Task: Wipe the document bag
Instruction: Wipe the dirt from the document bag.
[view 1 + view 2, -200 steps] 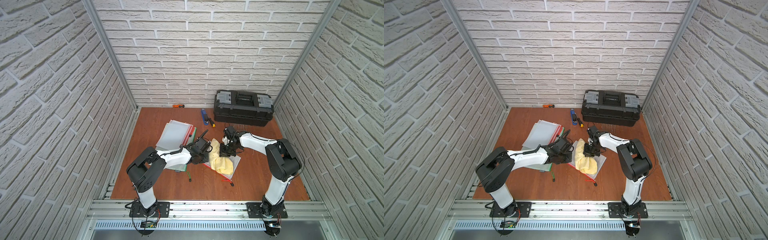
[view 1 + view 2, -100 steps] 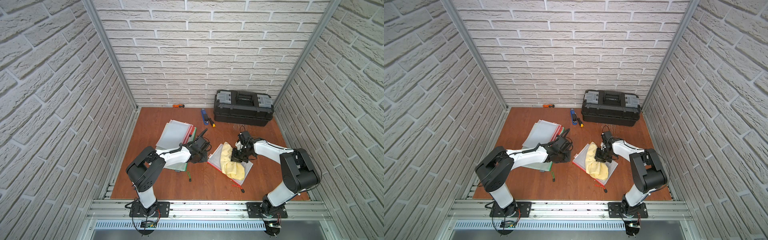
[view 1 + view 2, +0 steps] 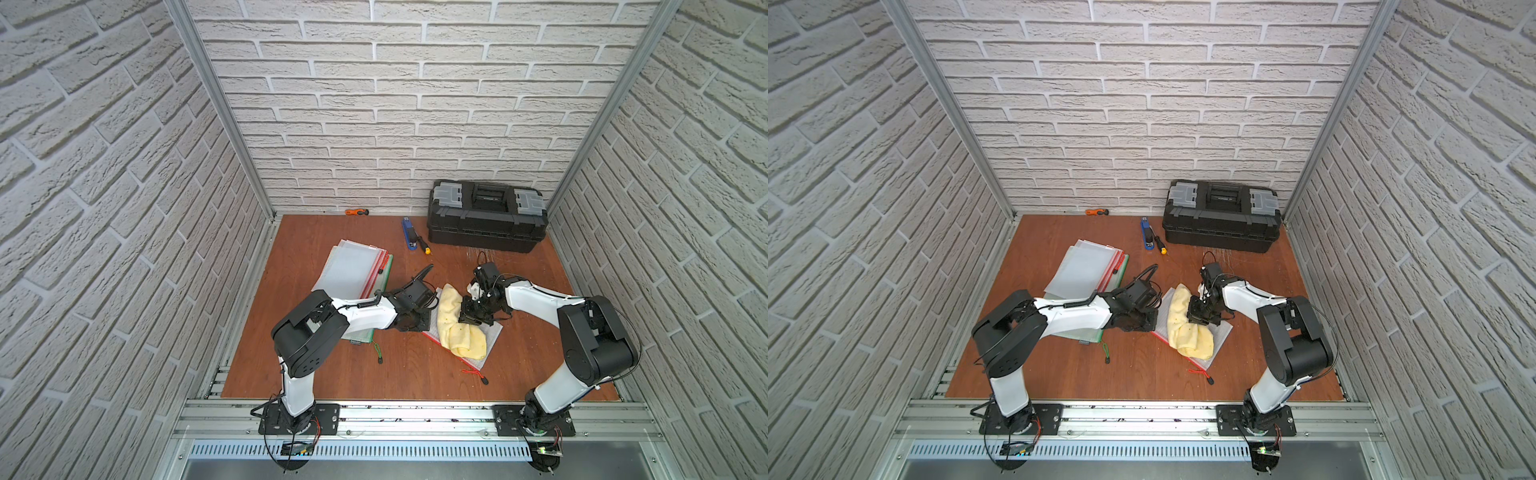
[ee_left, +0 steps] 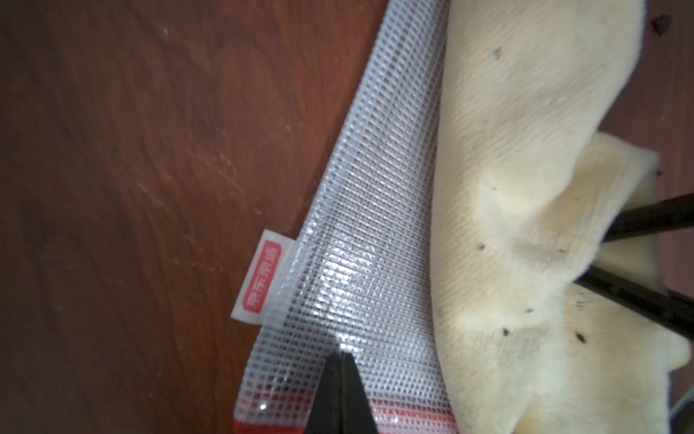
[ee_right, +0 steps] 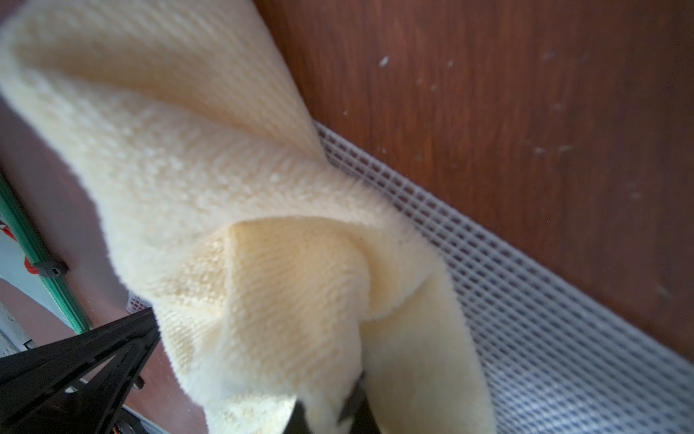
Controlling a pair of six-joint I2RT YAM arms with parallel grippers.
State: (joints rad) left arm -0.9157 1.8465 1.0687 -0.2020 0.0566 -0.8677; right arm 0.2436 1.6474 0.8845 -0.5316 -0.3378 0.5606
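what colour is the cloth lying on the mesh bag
Pale yellow; the cloth shows best in the right wrist view.

Lab test cell: faux-brick walls (image 3: 415,104)

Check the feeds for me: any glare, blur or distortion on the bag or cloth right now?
Left wrist: a glare patch on the document bag mesh beside its red label, otherwise readable. Right wrist: the cloth is soft close to the lens, and part of the bag's mesh blurs. Both top views: even light, no glare, but wide-angle bending of the brick walls.
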